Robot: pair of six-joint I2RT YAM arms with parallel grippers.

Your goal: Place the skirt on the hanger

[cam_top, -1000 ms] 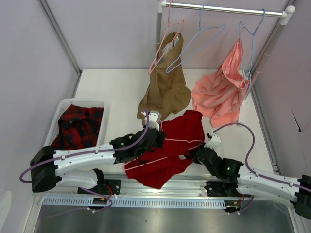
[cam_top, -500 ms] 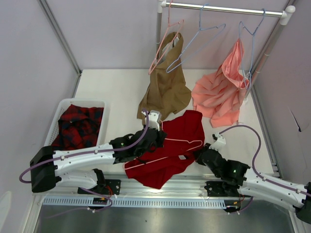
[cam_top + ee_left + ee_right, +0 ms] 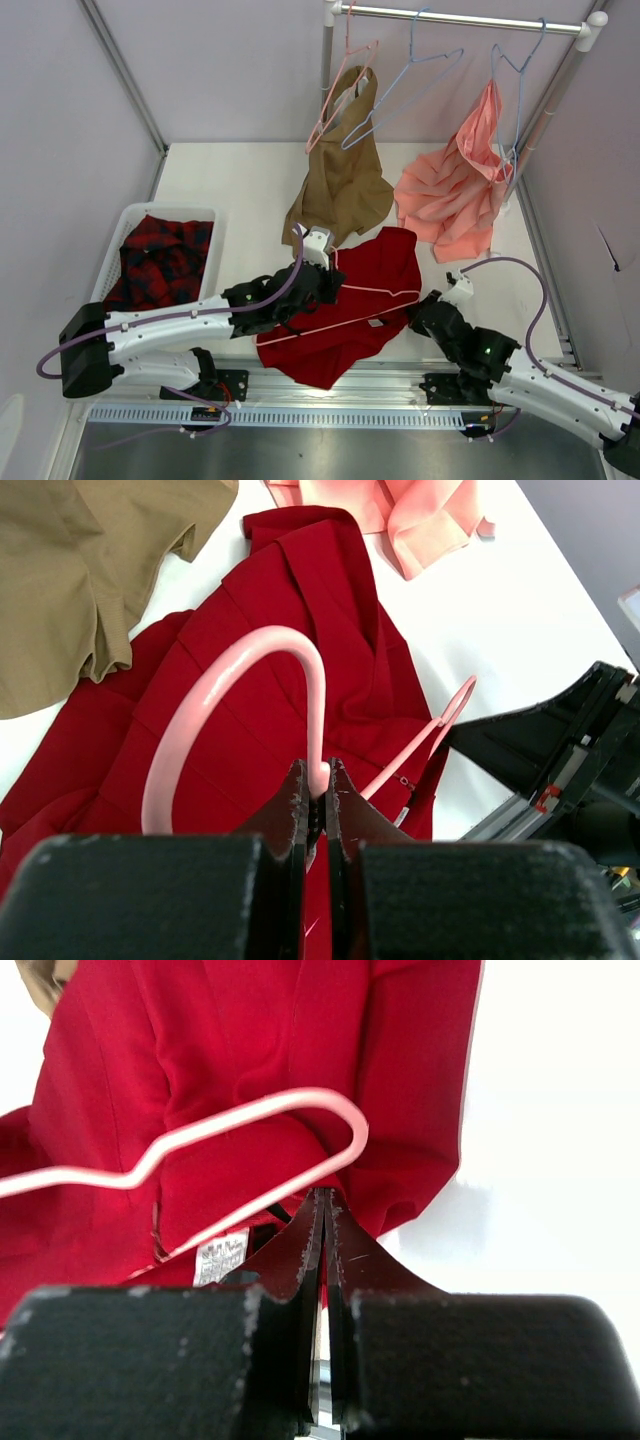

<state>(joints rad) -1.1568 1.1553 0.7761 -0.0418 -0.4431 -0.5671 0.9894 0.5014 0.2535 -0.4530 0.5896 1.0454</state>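
Hanger (image 3: 258, 640), pinched by left fingers (image 3: 290, 810), apparently lies across skirt (image 3: 330, 590).

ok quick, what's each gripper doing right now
left gripper: closed on the hook of the hanger
right gripper: closed, tips at the skirt edge; whether it pinches anything cannot be told

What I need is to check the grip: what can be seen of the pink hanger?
The hanger is thin, glossy pale-pink and wire-like, a triangle with a curved hook. It lies over the deep-red skirt. The left gripper is shut on the hook's stem. The right gripper, shut, sits beside one shoulder corner; contact is unclear.
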